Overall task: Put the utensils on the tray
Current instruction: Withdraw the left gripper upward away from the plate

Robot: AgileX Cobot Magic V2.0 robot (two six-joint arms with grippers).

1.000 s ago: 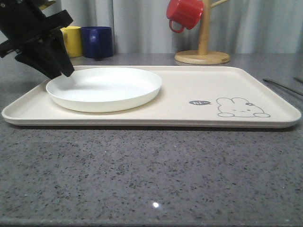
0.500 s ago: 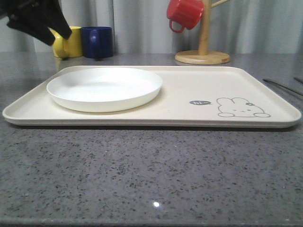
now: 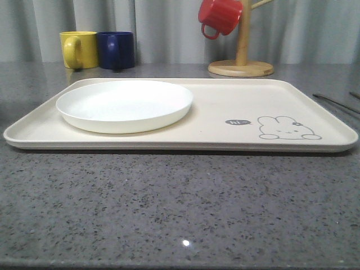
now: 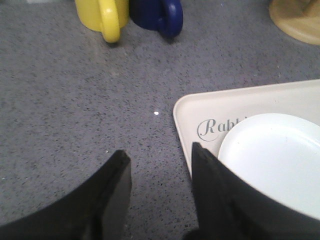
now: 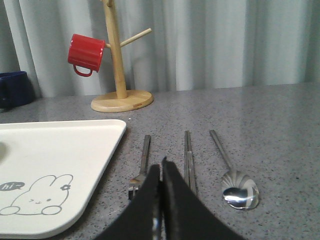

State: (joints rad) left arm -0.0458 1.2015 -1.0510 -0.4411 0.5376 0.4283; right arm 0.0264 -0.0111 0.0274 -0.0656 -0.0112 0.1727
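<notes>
grey countertop point(image 3: 169, 208), tray point(image 3: 225, 104), cutlery point(image 5: 189, 160), mugs point(image 3: 98, 49)

My front camera sits low at the counter point(image 3: 169, 208) edge, facing forward; both wrist cameras look closer, sharing the tray point(image 3: 236, 107).

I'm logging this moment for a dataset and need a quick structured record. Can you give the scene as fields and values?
tray: on the grey counter, no cutlery on it
plate: white, on the tray's left part
fork: on the counter beside the tray
chopsticks: on the counter, between fork and spoon
spoon: on the counter, farthest from the tray
left end effector: open, empty
right end effector: shut, empty, near the fork
red mug: hanging on the wooden stand
</notes>
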